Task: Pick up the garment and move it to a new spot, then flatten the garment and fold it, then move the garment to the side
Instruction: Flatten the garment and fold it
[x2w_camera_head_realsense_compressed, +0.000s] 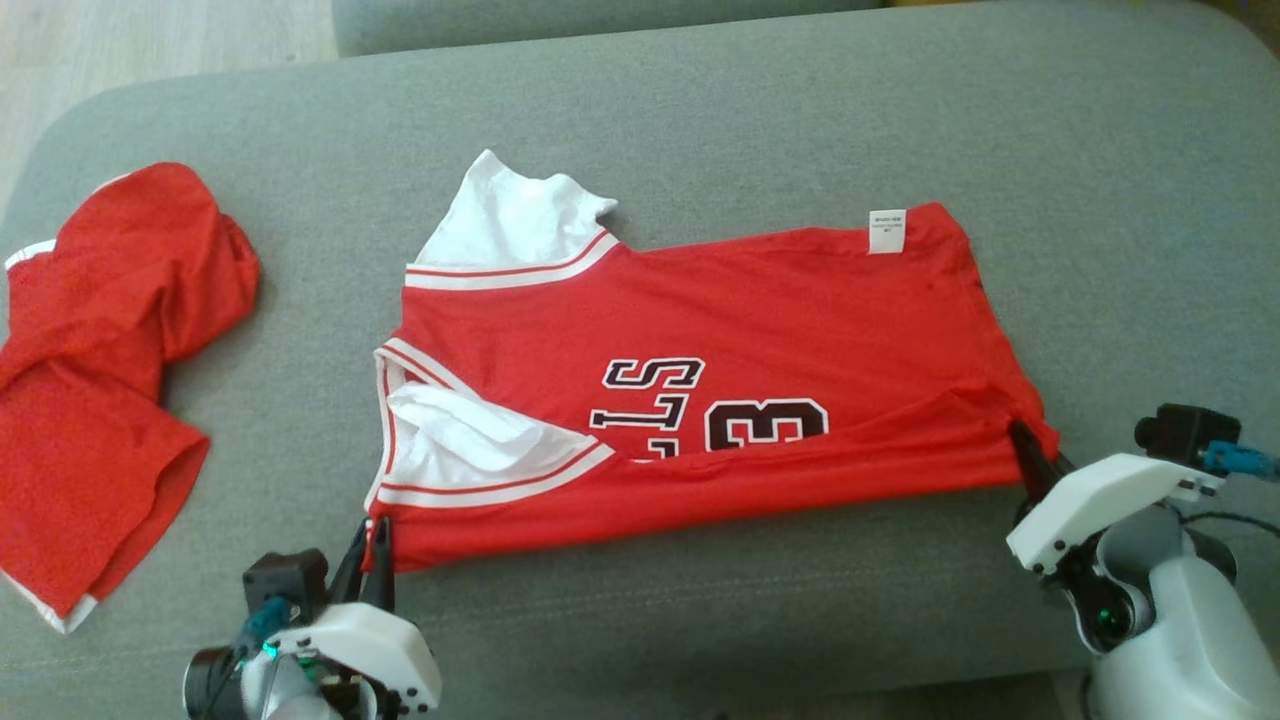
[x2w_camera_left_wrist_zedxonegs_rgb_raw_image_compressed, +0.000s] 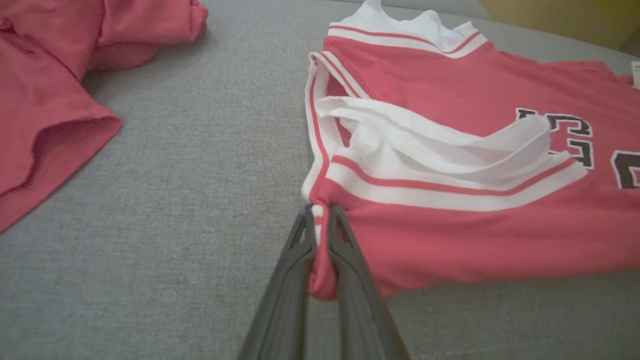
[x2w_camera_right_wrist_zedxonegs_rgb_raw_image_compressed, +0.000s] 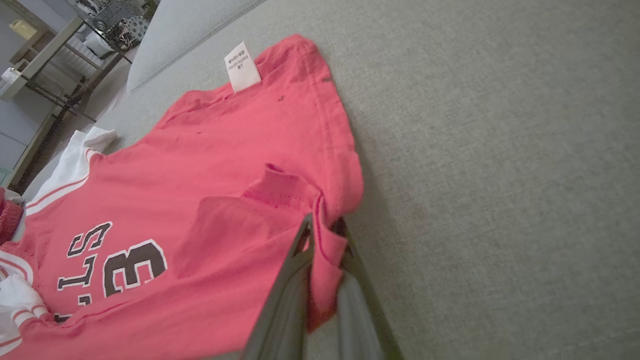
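The garment (x2w_camera_head_realsense_compressed: 760, 330), a red jersey with white trim and dark lettering, lies spread sideways on the grey cushion (x2w_camera_head_realsense_compressed: 800, 120). Its near long edge is folded up over the lower part of the print. My left gripper (x2w_camera_head_realsense_compressed: 372, 530) is shut on the near left corner by the white-striped armhole; in the left wrist view the garment (x2w_camera_left_wrist_zedxonegs_rgb_raw_image_compressed: 475, 240) is bunched between that gripper's (x2w_camera_left_wrist_zedxonegs_rgb_raw_image_compressed: 320, 210) fingers. My right gripper (x2w_camera_head_realsense_compressed: 1020, 432) is shut on the near right hem corner. In the right wrist view a flap of the garment (x2w_camera_right_wrist_zedxonegs_rgb_raw_image_compressed: 225, 165) hangs pinched in that gripper (x2w_camera_right_wrist_zedxonegs_rgb_raw_image_compressed: 322, 225).
A second red garment (x2w_camera_head_realsense_compressed: 100, 380) lies crumpled at the cushion's left end, also seen in the left wrist view (x2w_camera_left_wrist_zedxonegs_rgb_raw_image_compressed: 45, 100). A white label (x2w_camera_head_realsense_compressed: 886, 232) sticks up at the jersey's far right corner. Pale floor (x2w_camera_head_realsense_compressed: 150, 40) lies beyond the cushion's far left.
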